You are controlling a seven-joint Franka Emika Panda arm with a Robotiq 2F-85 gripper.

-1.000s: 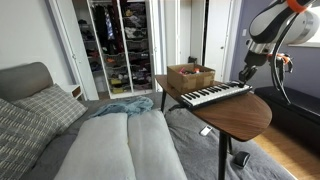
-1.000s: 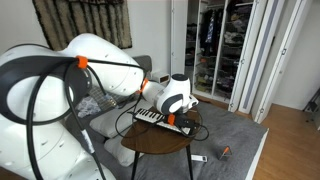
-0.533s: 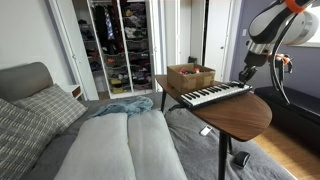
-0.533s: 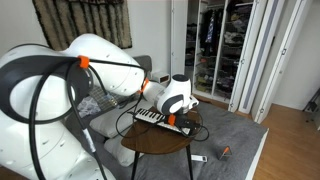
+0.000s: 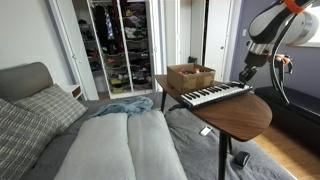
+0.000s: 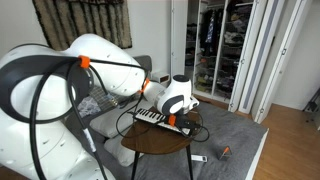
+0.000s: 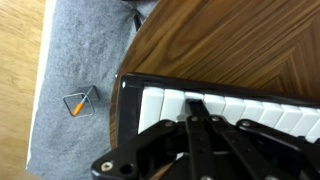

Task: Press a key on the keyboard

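The keyboard lies on the round wooden table, a slim dark body with white and black keys. It also shows in an exterior view and in the wrist view. My gripper hangs at the keyboard's end nearest the arm. In the wrist view its fingers are closed together and their tip rests on the white keys near the keyboard's end. Nothing is held.
A brown cardboard box stands on the table behind the keyboard. A grey bed with pillows lies beside the table. An open wardrobe is at the back. A small orange object lies on the grey rug.
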